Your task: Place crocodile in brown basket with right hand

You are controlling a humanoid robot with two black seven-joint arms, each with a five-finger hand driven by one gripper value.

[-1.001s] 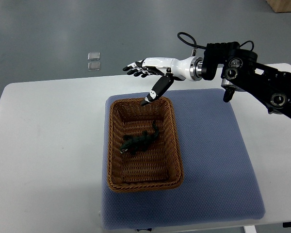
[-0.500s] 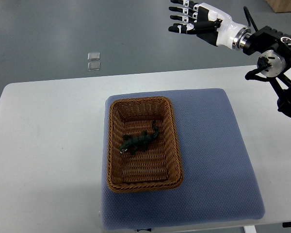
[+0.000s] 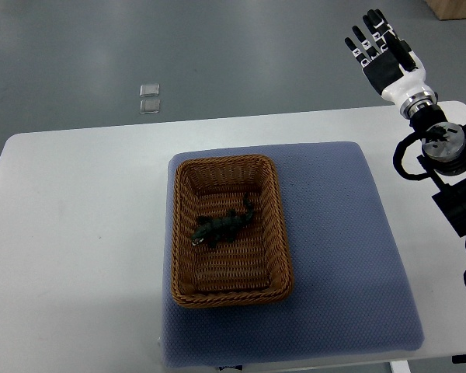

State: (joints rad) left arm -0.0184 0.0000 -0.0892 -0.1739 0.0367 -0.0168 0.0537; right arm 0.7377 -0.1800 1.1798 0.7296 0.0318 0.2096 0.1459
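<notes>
A dark green toy crocodile (image 3: 224, 225) lies inside the brown wicker basket (image 3: 186, 233), near its middle, angled with its tail toward the upper right. My right hand (image 3: 382, 51) is raised at the far upper right, well away from the basket. Its fingers are spread and straight, holding nothing. The black right arm (image 3: 446, 163) runs down the right edge. No left arm shows.
The basket stands on a blue-grey mat (image 3: 342, 249) covering the middle of a white table (image 3: 70, 233). Two small clear squares (image 3: 150, 98) lie on the grey floor beyond the table. A cardboard box corner (image 3: 458, 8) shows at the top right.
My right hand has swung away from above the basket's far rim to the upper right, turning its fingers upward. The crocodile and basket have not moved.
</notes>
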